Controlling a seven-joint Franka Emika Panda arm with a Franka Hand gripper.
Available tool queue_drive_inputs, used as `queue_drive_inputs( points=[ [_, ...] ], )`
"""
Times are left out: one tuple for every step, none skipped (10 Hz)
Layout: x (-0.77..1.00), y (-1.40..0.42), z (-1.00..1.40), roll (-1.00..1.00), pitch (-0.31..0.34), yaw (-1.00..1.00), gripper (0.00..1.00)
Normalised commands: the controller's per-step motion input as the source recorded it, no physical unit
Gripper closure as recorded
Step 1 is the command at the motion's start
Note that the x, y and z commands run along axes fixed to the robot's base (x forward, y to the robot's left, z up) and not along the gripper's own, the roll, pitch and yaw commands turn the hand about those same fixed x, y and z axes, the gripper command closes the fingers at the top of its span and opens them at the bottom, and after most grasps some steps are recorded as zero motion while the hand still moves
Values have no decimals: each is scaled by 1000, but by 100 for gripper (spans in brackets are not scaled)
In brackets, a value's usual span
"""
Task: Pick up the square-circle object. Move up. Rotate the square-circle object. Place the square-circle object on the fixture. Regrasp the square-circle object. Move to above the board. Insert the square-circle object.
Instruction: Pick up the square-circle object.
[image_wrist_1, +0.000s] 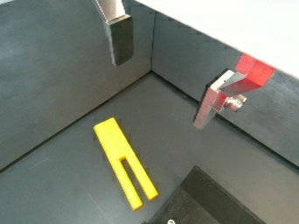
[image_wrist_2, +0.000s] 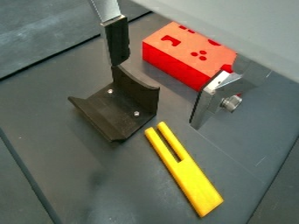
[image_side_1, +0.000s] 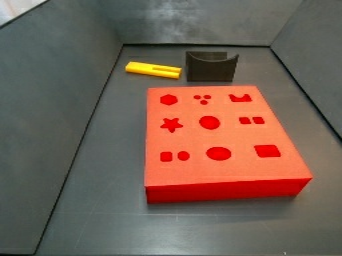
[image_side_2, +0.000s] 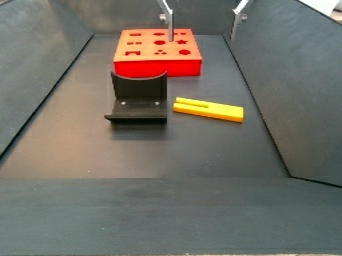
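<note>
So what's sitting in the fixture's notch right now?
Nothing: the fixture has an empty notch in both wrist and side views. The square-circle object lies flat on the floor beside it. The gripper hovers open above, holding nothing. The fixture's underside is hidden.

Dark floor (image_side_2: 80, 140), red board (image_side_2: 158, 50), fixture (image_side_2: 138, 95), yellow square-circle object (image_side_2: 209, 109) flat beside it, gripper (image_wrist_2: 163, 74) above

hand (image_side_2: 201, 20): cut off above fingers | board (image_wrist_1: 256, 70): mostly visible, inside the walls

We see the two-finger parallel-jaw gripper (image_wrist_2: 163, 74) hanging high, its flat silver plate fingers (image_wrist_2: 214, 99) with dark pads spread wide apart, nothing held between them.
</note>
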Motion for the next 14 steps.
queue_drive_inputs(
  points=[
    [0, 0, -134, -9, -43, 57, 0],
    [-191, -323, -743, 140, 0, 846, 0],
    [0, -57, -843, 39, 83, 1000, 0],
    [0, -123, -903, 74, 124, 1000, 0],
    [0, -140, -883, 80, 111, 1000, 0],
    [-37, -120, -911, 109, 49, 1000, 0],
    [0, -157, -923, 109, 74, 994, 0],
    [0, -189, -920, 114, 76, 971, 0],
    [-120, -234, -886, 124, 7, 889, 0],
    [-246, -226, -906, 107, -10, 777, 0],
    [-371, -211, -866, 97, -34, 749, 0],
    [-391, -140, -760, 149, -29, 617, 0],
    [-360, -34, -537, 194, 0, 394, 0],
    [-183, 0, -406, 193, 0, 300, 0]
  ],
)
